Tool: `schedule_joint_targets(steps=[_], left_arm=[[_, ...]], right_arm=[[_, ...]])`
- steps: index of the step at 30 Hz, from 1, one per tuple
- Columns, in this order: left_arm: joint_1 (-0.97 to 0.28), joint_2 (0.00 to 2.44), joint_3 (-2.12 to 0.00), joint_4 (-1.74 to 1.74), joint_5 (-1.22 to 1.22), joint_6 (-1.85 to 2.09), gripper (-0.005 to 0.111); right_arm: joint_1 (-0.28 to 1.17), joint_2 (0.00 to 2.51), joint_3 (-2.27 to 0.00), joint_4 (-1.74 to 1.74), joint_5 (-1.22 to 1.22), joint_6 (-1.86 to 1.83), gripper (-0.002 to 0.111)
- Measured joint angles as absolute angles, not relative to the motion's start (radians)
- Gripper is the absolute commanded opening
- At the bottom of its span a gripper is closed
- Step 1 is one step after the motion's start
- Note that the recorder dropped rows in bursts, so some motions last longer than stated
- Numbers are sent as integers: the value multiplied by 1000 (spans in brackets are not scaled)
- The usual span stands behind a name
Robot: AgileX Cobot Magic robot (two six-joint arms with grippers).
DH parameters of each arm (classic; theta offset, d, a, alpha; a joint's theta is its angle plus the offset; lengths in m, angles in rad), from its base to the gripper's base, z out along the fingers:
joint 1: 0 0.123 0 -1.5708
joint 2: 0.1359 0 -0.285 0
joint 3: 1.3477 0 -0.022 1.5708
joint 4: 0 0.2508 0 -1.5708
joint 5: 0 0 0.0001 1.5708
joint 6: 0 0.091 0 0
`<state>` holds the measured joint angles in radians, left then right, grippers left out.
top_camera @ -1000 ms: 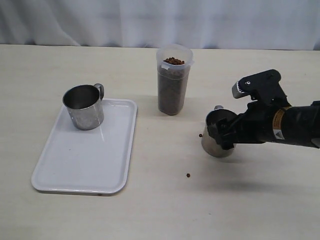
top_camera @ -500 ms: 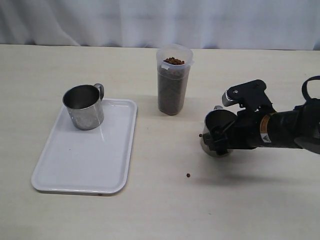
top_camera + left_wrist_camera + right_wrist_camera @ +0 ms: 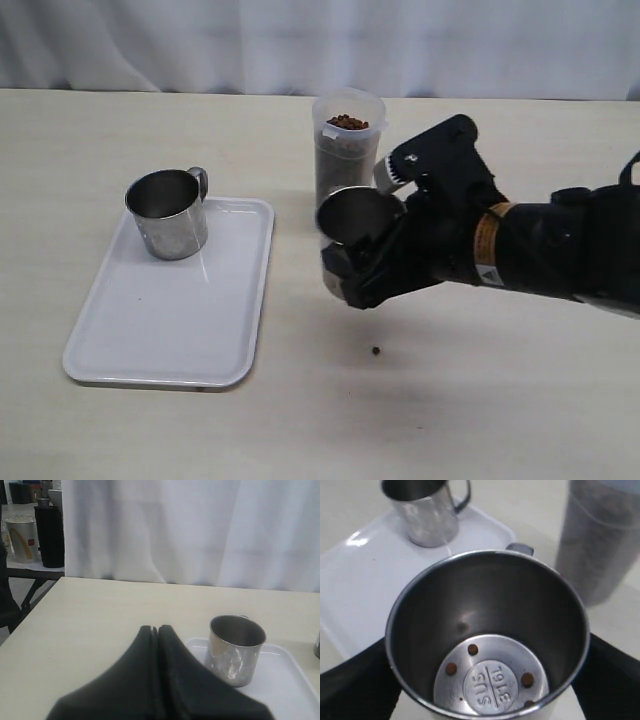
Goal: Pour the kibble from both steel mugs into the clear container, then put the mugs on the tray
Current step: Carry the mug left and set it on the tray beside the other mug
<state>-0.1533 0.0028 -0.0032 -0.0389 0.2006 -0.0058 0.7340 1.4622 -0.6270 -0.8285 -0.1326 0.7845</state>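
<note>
- The right claw point(image 3: 352, 272) grips a steel mug point(image 3: 352, 218) with one finger on each side of its body, lifted above the tabletop point(image 3: 480, 400) just in front of the clear container point(image 3: 347, 150)
- This mug is held upright, mouth up, I think so that the four pellets point(image 3: 473, 649) lying on its bottom (the right wrist view shows them) do not fall out if it goes next to the tray point(image 3: 150, 340)
- The other steel mug point(image 3: 168, 214) stands at the far left corner of the tray, so much of the tray is free for a second one
- The left claw point(image 3: 158, 645) is closed on nothing, near the tray
- The kibble point(image 3: 347, 122) fills the container nearly to its rim
- Count: two mugs, one tray, one container, two stray pellets point(image 3: 376, 351) on the tabletop near the held mug
</note>
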Motion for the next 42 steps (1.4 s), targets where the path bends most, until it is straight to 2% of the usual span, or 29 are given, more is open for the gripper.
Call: schedule_joint_targets(steps=[6, 13, 18, 21, 22, 27, 29, 32, 42], left_arm=[[-153, 3, -3, -39, 201, -6, 0], [-153, 3, -3, -39, 201, -6, 0], [-153, 3, -3, -39, 201, -6, 0], [-153, 3, -3, -39, 201, -6, 0], [-153, 3, -3, -39, 201, -6, 0], [-153, 3, -3, -39, 201, -6, 0], [-153, 3, -3, -39, 201, -6, 0], [-153, 3, -3, -39, 201, -6, 0], [-153, 3, -3, -39, 201, -6, 0]], right_arm=[[903, 1646, -806, -828, -249, 785, 4], [921, 1966, -999, -824, -356, 759, 4], [921, 2043, -1005, -828, -397, 751, 6], [921, 2053, -1009, -845, -409, 748, 20], [921, 2053, -1013, -866, -411, 753, 27], [921, 2055, -1014, -956, -423, 820, 78], [921, 2055, -1016, -979, -423, 839, 92], [921, 2045, -1014, -993, -415, 850, 98], [921, 1840, -1011, -1095, -365, 996, 97]])
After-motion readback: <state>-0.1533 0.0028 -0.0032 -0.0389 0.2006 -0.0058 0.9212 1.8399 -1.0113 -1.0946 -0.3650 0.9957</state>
